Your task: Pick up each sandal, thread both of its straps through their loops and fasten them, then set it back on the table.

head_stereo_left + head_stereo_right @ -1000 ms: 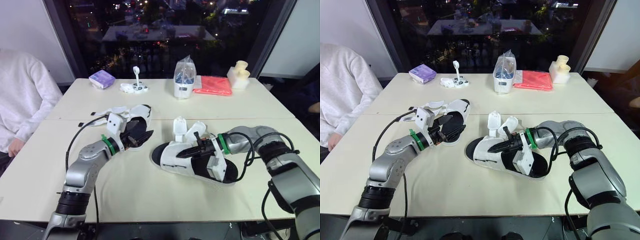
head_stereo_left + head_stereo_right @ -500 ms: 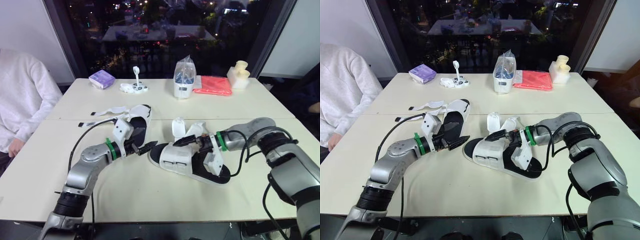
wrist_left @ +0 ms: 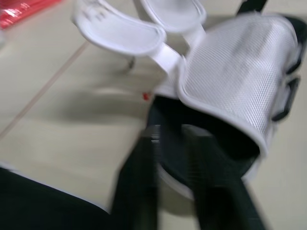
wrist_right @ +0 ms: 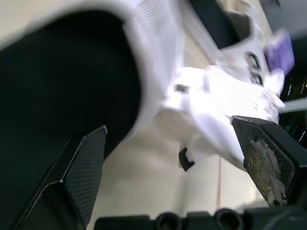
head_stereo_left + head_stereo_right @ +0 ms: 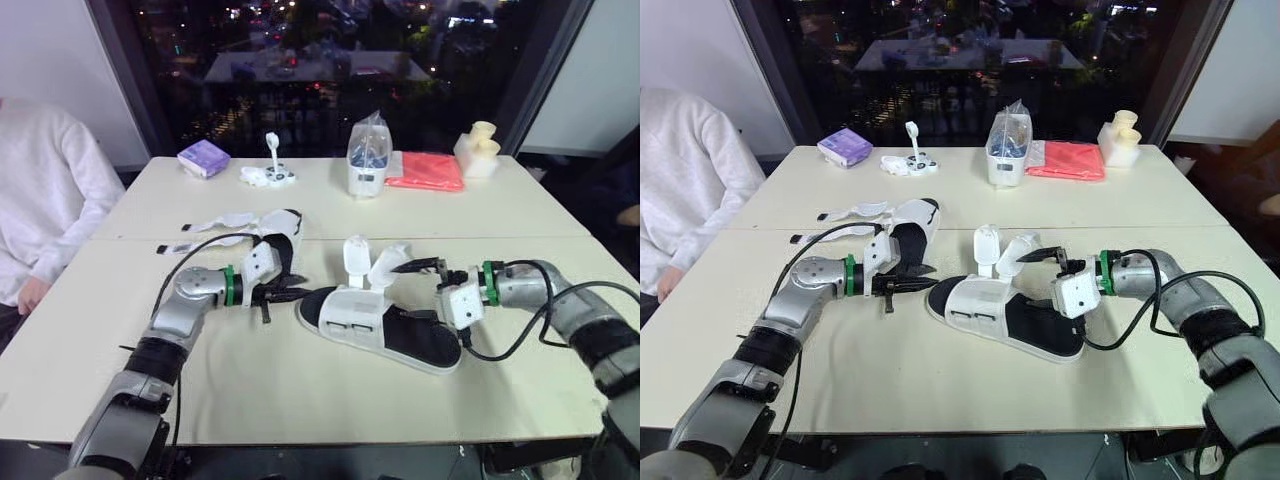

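The near sandal [image 5: 352, 316], white with a black footbed, lies flat on the table [image 5: 300, 390], and both its straps [image 5: 357, 254] stand up unfastened. My left gripper [image 5: 298, 294] is shut, its tips right at the sandal's toe end, with nothing visible between them. My right gripper [image 5: 408, 292] is open beside the sandal's middle on the right, one finger above the footbed's edge and one low by it. In the right wrist view the fingers [image 4: 81, 167] stand wide apart before the footbed. The second sandal [image 5: 272, 250] lies behind my left gripper, straps [image 5: 215, 222] spread leftward.
Along the far edge stand a purple box [image 5: 203, 157], small white parts [image 5: 268, 176], a plastic bag in a tub [image 5: 367, 160], a red cloth [image 5: 427, 171] and a cream object [image 5: 478, 150]. A person in a white sleeve [image 5: 45, 200] sits at the left.
My right gripper opened, let go of the near sandal and drew back to the right; the sandal now lies flat. My left gripper left the far sandal, moved to the near sandal's toe and shut.
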### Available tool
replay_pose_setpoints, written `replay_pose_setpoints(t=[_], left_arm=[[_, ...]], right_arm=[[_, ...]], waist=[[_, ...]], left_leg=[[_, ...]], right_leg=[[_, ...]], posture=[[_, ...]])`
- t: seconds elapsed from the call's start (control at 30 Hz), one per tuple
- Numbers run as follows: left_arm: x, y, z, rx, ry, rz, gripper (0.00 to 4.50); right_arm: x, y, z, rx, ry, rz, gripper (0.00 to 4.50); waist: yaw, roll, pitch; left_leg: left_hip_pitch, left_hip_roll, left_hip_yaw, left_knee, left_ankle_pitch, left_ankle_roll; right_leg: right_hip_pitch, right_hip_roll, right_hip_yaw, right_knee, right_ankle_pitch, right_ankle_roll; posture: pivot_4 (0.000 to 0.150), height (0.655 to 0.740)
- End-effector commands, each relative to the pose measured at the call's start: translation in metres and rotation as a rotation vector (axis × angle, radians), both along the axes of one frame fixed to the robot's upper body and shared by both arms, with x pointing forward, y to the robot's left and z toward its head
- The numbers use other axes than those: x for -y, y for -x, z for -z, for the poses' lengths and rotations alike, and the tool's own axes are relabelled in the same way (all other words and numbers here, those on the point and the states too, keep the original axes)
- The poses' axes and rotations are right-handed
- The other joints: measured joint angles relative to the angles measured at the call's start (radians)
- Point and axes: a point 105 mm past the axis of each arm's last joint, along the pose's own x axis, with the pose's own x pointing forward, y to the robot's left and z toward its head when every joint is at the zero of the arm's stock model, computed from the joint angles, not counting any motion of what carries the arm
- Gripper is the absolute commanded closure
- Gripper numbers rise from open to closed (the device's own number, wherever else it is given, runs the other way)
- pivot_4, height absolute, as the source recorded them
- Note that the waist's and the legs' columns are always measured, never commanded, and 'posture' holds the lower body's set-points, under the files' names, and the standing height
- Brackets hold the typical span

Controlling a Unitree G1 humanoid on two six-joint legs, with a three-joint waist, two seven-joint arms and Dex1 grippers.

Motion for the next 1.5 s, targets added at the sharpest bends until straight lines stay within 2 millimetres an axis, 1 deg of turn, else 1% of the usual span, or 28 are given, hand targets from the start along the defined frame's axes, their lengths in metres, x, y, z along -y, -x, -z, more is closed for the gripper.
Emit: replay_pose_setpoints(t=[0.03,0.1,0.27,0.5,0.8,0.93,1.1,1.3,1.4,1.5], left_arm=[[0.004,0.0,-0.008,0.022,-0.027,0.079,4.43],[0.007,0.0,-0.006,0.004,-0.037,0.111,4.43],[0.016,-0.001,-0.001,-0.011,-0.053,0.15,4.43],[0.03,0.0,0.005,-0.021,-0.053,0.188,4.43],[0.042,0.003,0.008,-0.036,-0.029,0.222,4.43],[0.049,0.009,0.011,-0.043,-0.021,0.261,4.43],[0.051,0.015,0.01,-0.054,-0.019,0.299,4.43],[0.049,0.019,0.011,-0.055,-0.031,0.318,4.43],[0.049,0.015,0.01,-0.037,-0.031,0.29,4.43],[0.049,0.011,0.009,-0.017,-0.033,0.275,4.43]], right_arm=[[0.001,0.002,-0.035,-0.012,-0.142,0.103,0.0],[0.005,0.003,-0.035,-0.04,-0.173,0.163,0.0],[0.008,0.009,-0.026,-0.143,-0.272,0.264,0.0],[0.012,0.009,-0.023,-0.266,-0.445,0.396,0.0],[0.014,0.011,-0.019,-0.365,-0.573,0.476,0.0],[0.019,0.01,-0.012,-0.475,-0.663,0.538,0.0],[0.026,0.006,-0.009,-0.572,-0.757,0.606,0.0],[0.021,0.005,-0.009,-0.705,-0.864,0.611,0.0],[0.01,0.001,-0.012,-0.814,-0.93,0.583,0.0],[0.005,-0.006,-0.013,-0.861,-0.957,0.59,0.0]], waist=[[0.001,-0.001,0.0],[0.003,-0.001,0.0],[0.006,-0.001,0.0],[0.007,-0.002,0.001],[0.02,-0.002,0.001],[0.024,-0.002,0.001],[0.023,-0.002,0.001],[0.022,-0.002,0.001],[0.021,-0.002,0.001],[0.022,-0.002,0.001]], left_leg=[[0.0,0.0,0.0,0.0,0.0,0.001],[-0.001,0.0,0.0,0.0,-0.001,0.002],[-0.003,-0.003,0.001,0.0,-0.002,0.003],[-0.004,-0.004,0.001,0.001,-0.003,0.004],[-0.004,-0.004,0.001,0.001,-0.003,0.006],[-0.005,-0.005,0.001,0.001,-0.004,0.006],[-0.007,-0.005,0.001,0.001,-0.004,0.006],[-0.012,-0.005,0.001,0.002,-0.004,0.006],[-0.013,-0.005,0.001,0.003,-0.004,0.006],[-0.013,-0.005,0.001,0.003,-0.004,0.007]], right_leg=[[0.0,-0.001,0.0,0.0,0.0,0.0],[-0.001,-0.004,-0.001,0.0,0.0,0.0],[-0.004,-0.008,-0.002,0.0,0.0,0.0],[-0.004,-0.009,-0.003,0.0,0.0,0.0],[-0.005,-0.009,-0.003,0.0,0.0,0.0],[-0.005,-0.01,-0.003,0.0,0.0,0.0],[-0.007,-0.01,-0.003,0.0,0.001,0.0],[-0.012,-0.009,-0.003,0.001,0.001,0.0],[-0.012,-0.009,-0.004,0.001,0.001,0.0],[-0.012,-0.009,-0.004,0.001,0.001,0.0]], posture=[[0.15,0.74],[0.15,0.74],[0.15,0.74],[0.15,0.74],[0.15,0.74],[0.15,0.74],[0.15,0.74],[0.15,0.74],[0.15,0.74],[0.15,0.74]])
